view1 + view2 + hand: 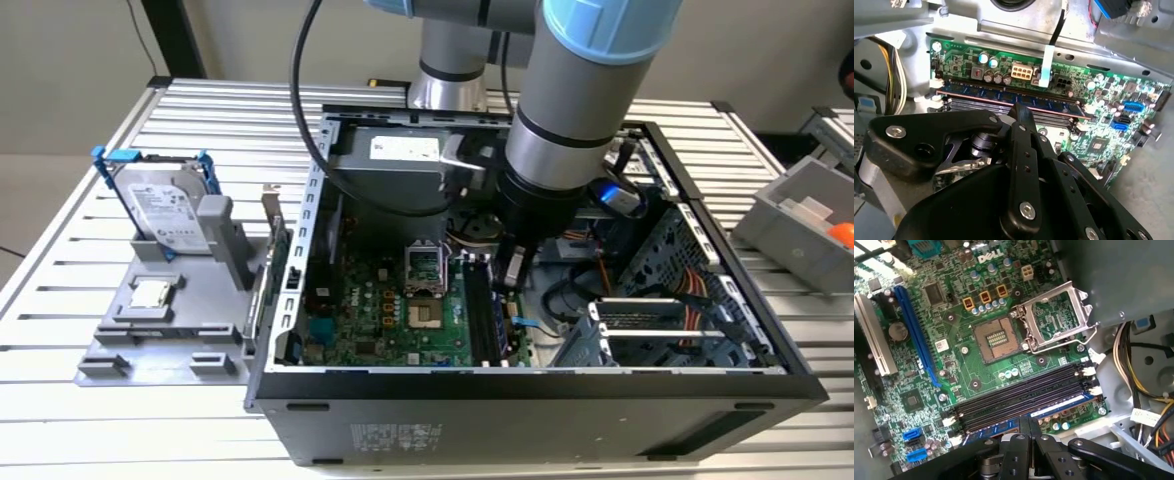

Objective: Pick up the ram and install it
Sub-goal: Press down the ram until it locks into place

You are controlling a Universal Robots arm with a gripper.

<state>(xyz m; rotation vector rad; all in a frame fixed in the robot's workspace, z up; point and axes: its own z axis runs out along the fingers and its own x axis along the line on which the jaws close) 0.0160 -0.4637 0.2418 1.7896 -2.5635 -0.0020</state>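
Note:
The ram is a long dark stick with blue edging, standing on edge in the outermost of the long black slots on the green motherboard. It also shows in the first wrist view as the ram, with a white label. In both wrist views my gripper is over the stick's middle, its black fingertips shut together, not gripping it. In the exterior view the gripper reaches down inside the open computer case, over the slots.
A silver hard drive in a blue bracket and a small square chip rest on a grey holder at the exterior view's left. Inside the case are the open CPU socket, the power supply, cable bundles and a drive cage.

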